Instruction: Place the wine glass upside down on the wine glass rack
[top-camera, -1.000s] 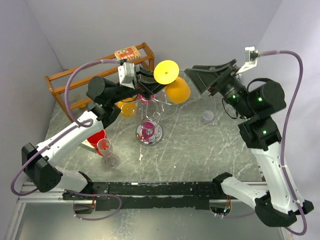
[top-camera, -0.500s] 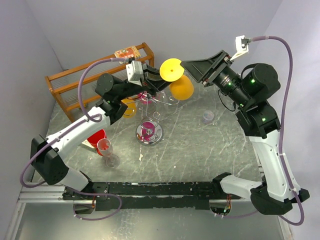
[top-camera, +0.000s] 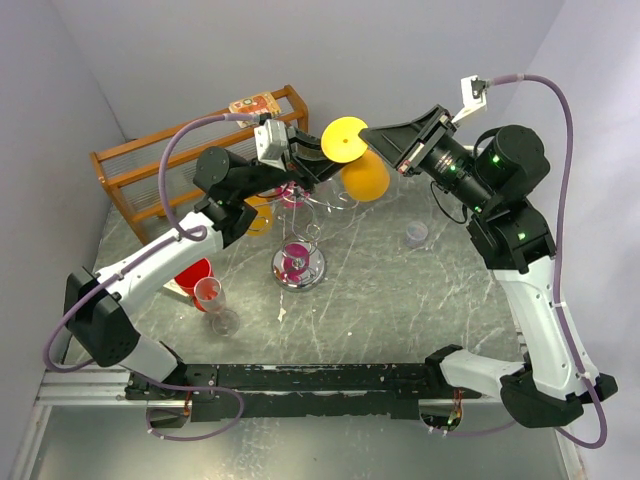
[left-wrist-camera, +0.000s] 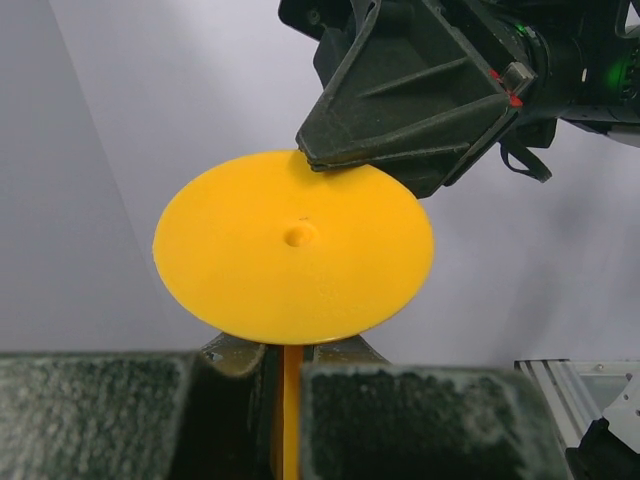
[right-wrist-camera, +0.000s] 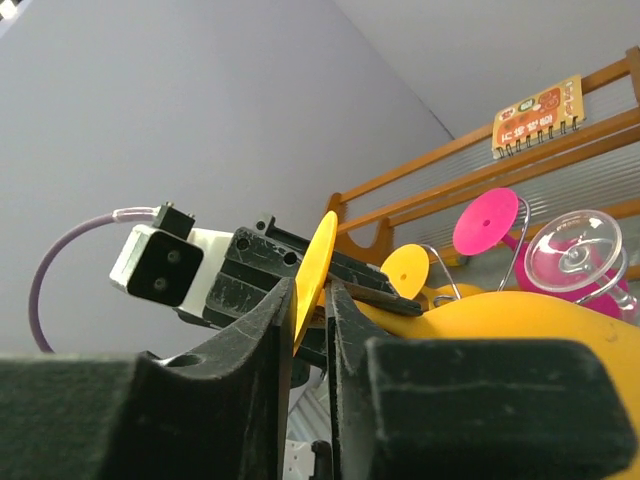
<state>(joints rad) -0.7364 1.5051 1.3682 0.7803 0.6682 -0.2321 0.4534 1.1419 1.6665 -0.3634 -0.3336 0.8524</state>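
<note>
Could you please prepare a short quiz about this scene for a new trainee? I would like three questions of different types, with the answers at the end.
1. Multiple choice: which part of the yellow wine glass is between the fingers of the left gripper?
A. the bowl
B. the stem
C. the edge of the foot

2. True or false: the fingers of the right gripper stand on either side of the edge of the glass's foot.

3. Fill in: the cup partly hidden under the left arm is ____ in colour.

Key: 1 B; 2 true; 3 red.
</note>
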